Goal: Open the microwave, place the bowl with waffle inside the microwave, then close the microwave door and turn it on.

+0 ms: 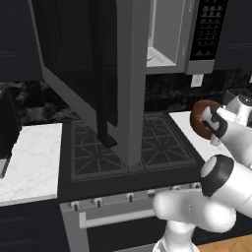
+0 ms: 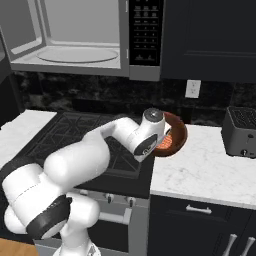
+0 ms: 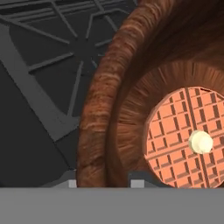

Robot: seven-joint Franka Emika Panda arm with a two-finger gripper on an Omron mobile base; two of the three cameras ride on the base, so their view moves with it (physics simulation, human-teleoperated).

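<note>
Two dark fingertips straddle the rim of the glossy copper-brown bowl, gripper partly closed holding it tilted, just right of the black stove grates, below the open grey microwave.

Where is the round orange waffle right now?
The round orange waffle lies inside the glossy copper-brown bowl, which the gripper holds by its rim, tilted between the black stove and the white marble counter.

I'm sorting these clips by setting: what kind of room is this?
A home kitchen, rendered. A gas stovetop sits under an open microwave, with a toaster on a marble counter beside it.
</note>
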